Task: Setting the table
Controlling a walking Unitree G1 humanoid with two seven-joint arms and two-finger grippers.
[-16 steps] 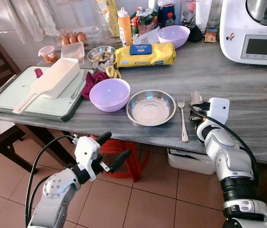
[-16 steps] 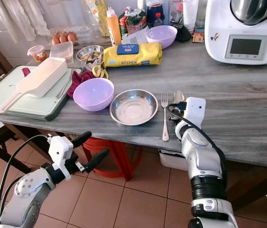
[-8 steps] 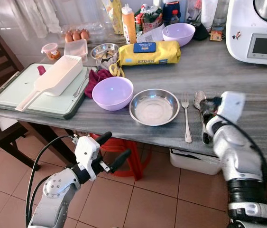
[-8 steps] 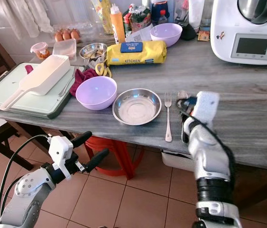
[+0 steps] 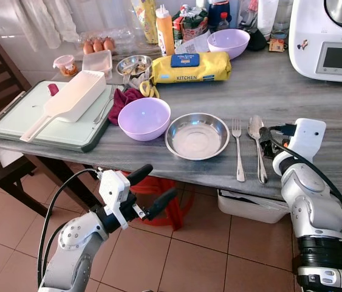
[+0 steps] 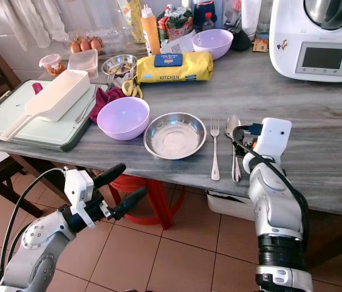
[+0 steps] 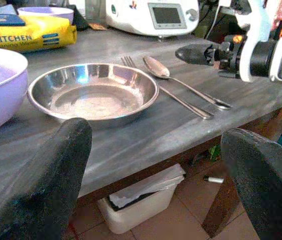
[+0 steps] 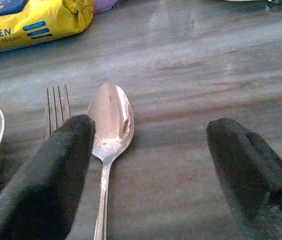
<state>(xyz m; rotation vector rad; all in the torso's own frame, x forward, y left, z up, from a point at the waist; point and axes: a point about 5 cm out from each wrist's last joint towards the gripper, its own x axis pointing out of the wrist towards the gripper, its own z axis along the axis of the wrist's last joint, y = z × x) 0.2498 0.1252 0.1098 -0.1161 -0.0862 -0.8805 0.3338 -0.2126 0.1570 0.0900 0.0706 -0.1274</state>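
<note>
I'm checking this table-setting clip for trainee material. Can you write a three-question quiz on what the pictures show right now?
1. True or false: the spoon lies flat on the table, to the right of the fork.
2. Which thing sits directly left of the fork? A) the steel dish B) a glass of water C) a folded napkin
3. Fill in: the right gripper is ____, its fingers apart over the table, holding nothing.

Key
1. True. Spoon and fork lie side by side, handles toward the table edge.
2. A. The purple bowl comes next, further left.
3. Open. The left gripper is open too, hanging below the table edge.
</note>
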